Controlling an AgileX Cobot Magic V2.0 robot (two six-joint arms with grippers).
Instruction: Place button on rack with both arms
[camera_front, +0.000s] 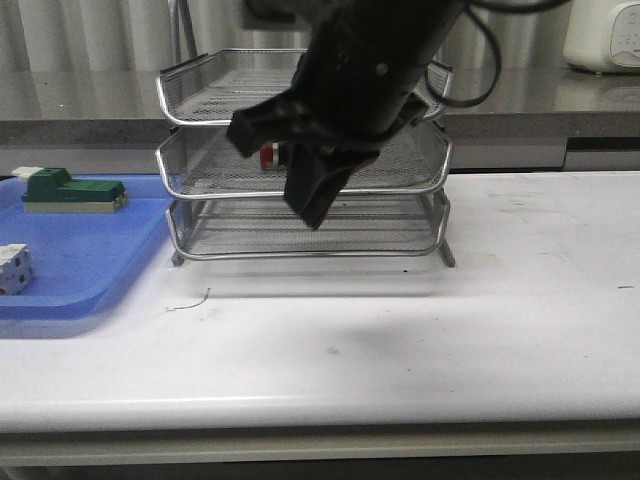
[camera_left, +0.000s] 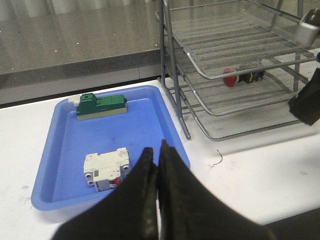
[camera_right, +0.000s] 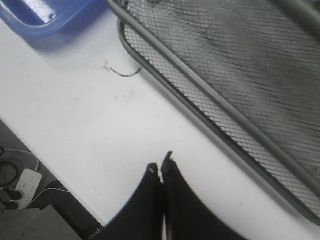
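The button (camera_front: 268, 155) lies on its side in the middle tier of the silver wire rack (camera_front: 447, 150), its red head (camera_left: 229, 77) facing the blue tray. My right arm hangs in front of the rack and hides part of it. The right gripper (camera_front: 315, 212) points down in front of the lower tiers, shut and holding nothing. In the right wrist view that gripper (camera_right: 161, 167) hovers over bare white table beside the rack's bottom tray (camera_right: 250, 60). My left gripper (camera_left: 155, 150) is shut and empty above the near corner of the blue tray, well apart from the rack (camera_left: 240, 122).
A blue plastic tray (camera_front: 90, 260) left of the rack holds a green block (camera_front: 70, 188) and a white block (camera_front: 12, 268). A thin scrap of wire (camera_front: 190, 300) lies on the table before the rack. A grey counter with a white appliance (camera_front: 605, 35) runs behind.
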